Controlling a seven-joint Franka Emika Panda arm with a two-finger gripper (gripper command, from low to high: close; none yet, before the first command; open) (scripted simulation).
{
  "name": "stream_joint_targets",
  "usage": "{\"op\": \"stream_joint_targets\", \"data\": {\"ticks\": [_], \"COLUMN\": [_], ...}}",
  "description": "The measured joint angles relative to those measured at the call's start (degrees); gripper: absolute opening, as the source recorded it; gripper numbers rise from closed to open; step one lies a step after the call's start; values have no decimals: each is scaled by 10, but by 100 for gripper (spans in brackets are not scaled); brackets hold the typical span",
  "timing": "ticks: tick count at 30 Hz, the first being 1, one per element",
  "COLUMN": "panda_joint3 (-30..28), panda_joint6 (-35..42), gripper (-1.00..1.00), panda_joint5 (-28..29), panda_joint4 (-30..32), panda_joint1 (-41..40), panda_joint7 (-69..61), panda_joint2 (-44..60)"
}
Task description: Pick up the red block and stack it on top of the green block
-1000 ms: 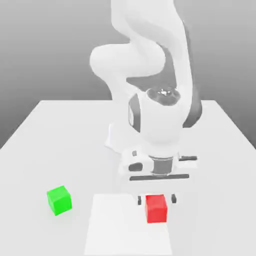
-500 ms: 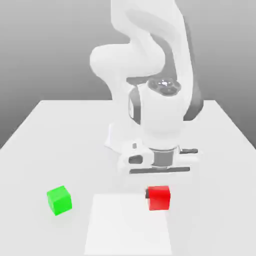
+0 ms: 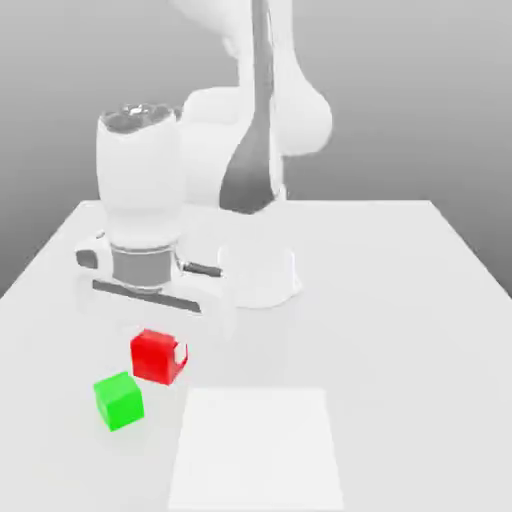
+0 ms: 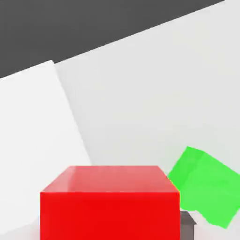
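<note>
hand [image 3: 160, 358]: closed on the red block [image 3: 155, 355], carried across from the exterior view's right.
red block: held aloft just beside the green block [image 3: 119, 400].
meaning: alignment and lowering are judged outstanding.

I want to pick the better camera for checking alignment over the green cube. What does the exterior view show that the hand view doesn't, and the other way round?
Exterior view alone: the white arm standing over the table, and the red block lifted, offset toward that view's right of the green block.

Hand view alone: a close look past the red block's faces onto the green block beneath and beside it.

Both: the two blocks, apart and not yet stacked, and the paler square patch on the table.
</note>
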State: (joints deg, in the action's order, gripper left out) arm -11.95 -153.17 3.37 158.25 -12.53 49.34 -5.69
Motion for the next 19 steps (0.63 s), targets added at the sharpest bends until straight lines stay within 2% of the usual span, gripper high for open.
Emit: {"op": "stream_joint_targets", "data": {"ticks": [6, 17, 18, 19], "panda_joint3": [-32, -16, -14, -14], "panda_joint6": [-11, -110, -116, -116], "gripper": [-100, -100, 100, 100], "panda_joint5": [-20, -97, -101, -101], "panda_joint4": [-4, -6, -6, -6], "panda_joint1": [-20, -21, -22, -22], "panda_joint7": [-24, -79, -81, -81], "panda_joint2": [18, 124, 130, 130]}}
